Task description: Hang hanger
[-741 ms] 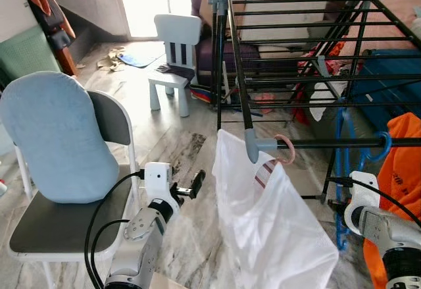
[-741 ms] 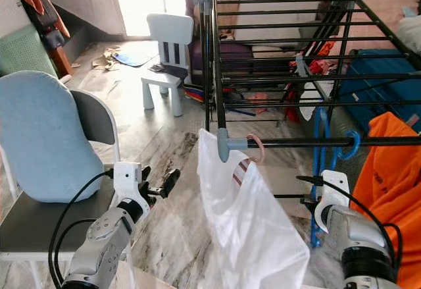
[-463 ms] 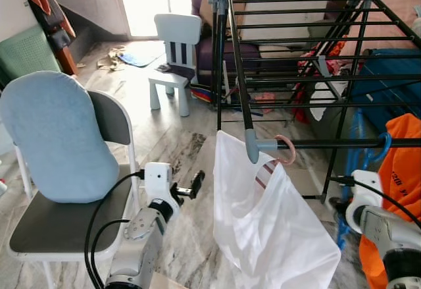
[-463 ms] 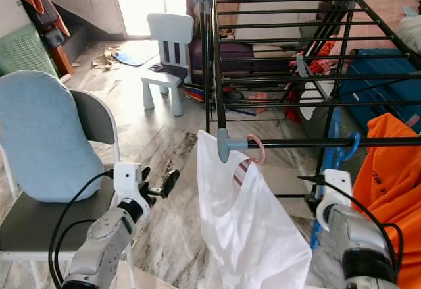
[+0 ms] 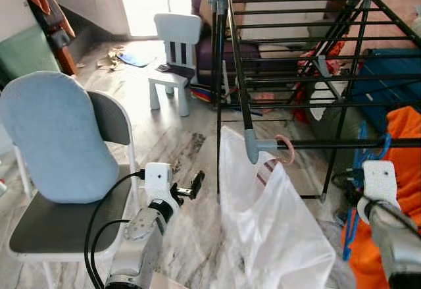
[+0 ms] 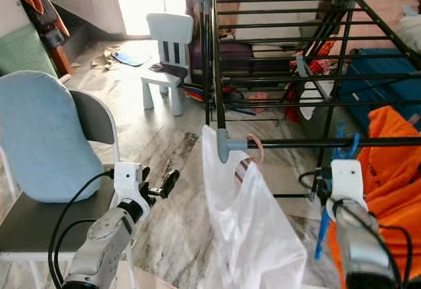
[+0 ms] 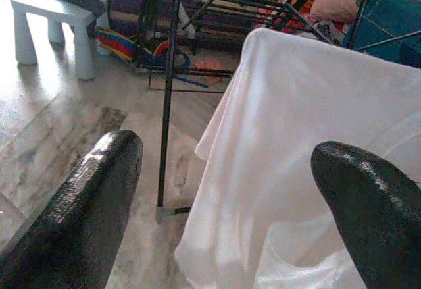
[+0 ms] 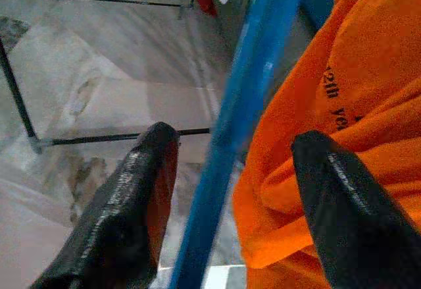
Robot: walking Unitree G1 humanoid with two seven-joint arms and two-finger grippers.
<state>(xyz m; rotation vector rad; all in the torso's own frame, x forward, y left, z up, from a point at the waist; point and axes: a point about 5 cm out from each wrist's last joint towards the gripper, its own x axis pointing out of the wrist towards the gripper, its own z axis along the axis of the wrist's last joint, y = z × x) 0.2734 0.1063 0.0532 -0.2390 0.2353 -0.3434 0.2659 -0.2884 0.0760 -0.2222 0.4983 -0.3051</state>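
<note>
A blue hanger (image 8: 243, 105) beside an orange garment (image 6: 395, 164) hangs by its hook (image 6: 346, 145) on the front bar of the black drying rack (image 5: 316, 143). My right gripper (image 8: 233, 141) is open, with the hanger's blue bar running between its fingers (image 8: 141, 197) and the orange cloth against the far one. Further left on the same bar, a white shirt (image 5: 276, 230) hangs from a pink hanger (image 5: 287, 147). My left gripper (image 5: 194, 185) is open and empty, held low just left of the white shirt (image 7: 296, 137).
A grey folding chair with a light blue cushion (image 5: 56, 137) stands close on my left. A small white child's chair (image 5: 174, 45) is further back. Blue bins (image 5: 388, 72) and scattered clothes lie behind and under the rack. Marble floor (image 5: 177, 144) lies between chair and rack.
My right arm has risen and come closer to the blue hanger. The white shirt has swung slightly. My left arm has stayed put.
</note>
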